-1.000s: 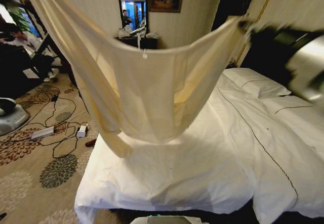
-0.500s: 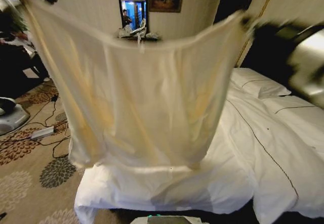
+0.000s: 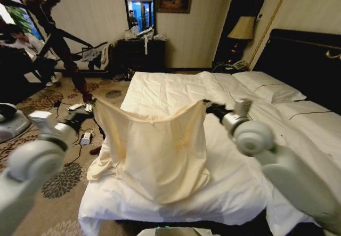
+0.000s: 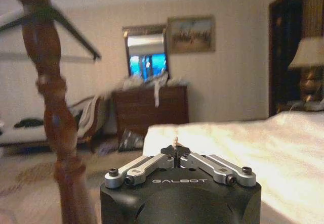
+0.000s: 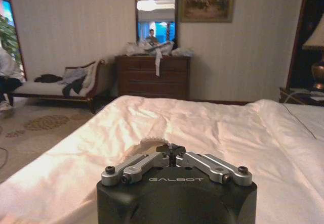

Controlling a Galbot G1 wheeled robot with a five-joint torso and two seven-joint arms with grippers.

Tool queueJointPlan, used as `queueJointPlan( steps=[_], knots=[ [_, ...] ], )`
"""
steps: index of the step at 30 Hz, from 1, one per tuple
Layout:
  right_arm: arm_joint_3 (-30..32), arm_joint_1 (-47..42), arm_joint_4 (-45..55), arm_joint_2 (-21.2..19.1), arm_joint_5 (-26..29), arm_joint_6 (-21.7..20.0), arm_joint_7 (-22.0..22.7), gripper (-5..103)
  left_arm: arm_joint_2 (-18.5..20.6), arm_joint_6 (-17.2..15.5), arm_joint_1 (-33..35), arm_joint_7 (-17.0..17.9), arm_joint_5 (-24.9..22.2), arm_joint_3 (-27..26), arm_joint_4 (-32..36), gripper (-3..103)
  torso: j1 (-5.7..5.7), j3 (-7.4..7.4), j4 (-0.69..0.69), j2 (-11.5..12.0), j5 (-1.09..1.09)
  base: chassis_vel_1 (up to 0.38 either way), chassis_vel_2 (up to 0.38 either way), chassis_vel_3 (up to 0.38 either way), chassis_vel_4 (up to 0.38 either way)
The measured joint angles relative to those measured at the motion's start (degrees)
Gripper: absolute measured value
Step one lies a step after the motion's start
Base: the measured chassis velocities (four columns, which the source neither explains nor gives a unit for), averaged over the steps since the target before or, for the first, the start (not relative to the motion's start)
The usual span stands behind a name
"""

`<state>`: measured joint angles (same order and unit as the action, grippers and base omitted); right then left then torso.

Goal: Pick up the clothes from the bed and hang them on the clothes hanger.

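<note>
The coat stand is seen at the far left of the head view, dark and branched, with a black shoulder-shaped arm jutting from it in the left wrist view — whether that is the clothes hanger cannot be told. Next comes the left gripper, off the near left corner of the bed and above the carpet; its fingers are closed on the left upper corner of the clothes. The cream shirt is stretched between both grippers and hangs as a slack sheet in front of the white duvet, its lower edge draped onto the mattress edge. The right gripper is held over the bed and is pinched onto the other upper corner.

Handling is judged as easy by weight but awkward by shape: the fabric is thin, soft and wrinkled, so it sags and swings. The hold is best kept at the two upper corners, pulled apart, so the neck can be opened for a hanger.

Views differ. The spread cloth and both arms are given by the head view. The left wrist view shows the closed tips with only a sliver of cloth, plus the stand close by. The right wrist view shows a bunched cream fold at the tips and the dresser beyond the bed.
</note>
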<state>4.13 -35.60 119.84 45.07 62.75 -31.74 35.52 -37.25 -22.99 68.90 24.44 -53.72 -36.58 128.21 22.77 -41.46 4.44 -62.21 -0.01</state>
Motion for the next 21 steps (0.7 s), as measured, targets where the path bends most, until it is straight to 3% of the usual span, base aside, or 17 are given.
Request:
queueJointPlan(
  steps=[2, 9, 13, 16, 17, 21],
  knots=[
    [-1.7, 1.6, -4.2, 1.5, -0.7, 0.4, -0.1, 0, -1.4, 0.9, -1.5, -0.9, 2.7, 3.4, -4.2, 0, 0.02, 0.00, -0.01, 0.0, 0.01, 0.000, 0.000, 0.000, 0.000],
    [-3.0, 1.0, -7.5, 2.2, -2.0, 0.6, -0.4, 0, -3.1, 1.0, -1.6, -3.2, 2.5, 5.8, -7.7, -3, 0.01, 0.00, 0.02, 0.0, 0.01, 0.000, 0.000, 0.000, 0.000],
    [-3.0, 0.1, -7.9, 2.2, -3.0, 0.7, -0.8, 0, -2.7, -0.9, -0.9, -5.4, 0.0, 5.6, -7.2, 11, -0.01, 0.01, 0.02, 0.0, 0.02, 0.000, 0.000, 0.000, 0.000],
    [-2.8, 0.1, -8.0, 2.2, -3.1, 0.8, -0.9, 0, -2.3, -1.7, -0.8, -5.4, -2.3, 4.9, -7.2, 17, -0.01, 0.01, 0.02, 0.0, 0.02, 0.000, 0.000, 0.000, 0.000],
    [-2.7, 0.0, -8.0, 2.1, -3.1, 0.8, -0.9, 0, -2.0, -1.7, -0.8, -5.4, -4.2, 4.2, -7.4, 28, 0.00, 0.01, 0.02, 0.0, 0.02, 0.000, 0.000, 0.000, 0.000],
    [-2.5, 0.0, -8.2, 1.8, -3.2, 1.0, -0.9, 0, -1.7, -2.0, -0.2, -4.9, -8.7, 2.4, -7.5, 39, -0.01, 0.01, 0.02, 0.0, 0.02, 0.000, 0.000, 0.000, 0.000]
  ],
)
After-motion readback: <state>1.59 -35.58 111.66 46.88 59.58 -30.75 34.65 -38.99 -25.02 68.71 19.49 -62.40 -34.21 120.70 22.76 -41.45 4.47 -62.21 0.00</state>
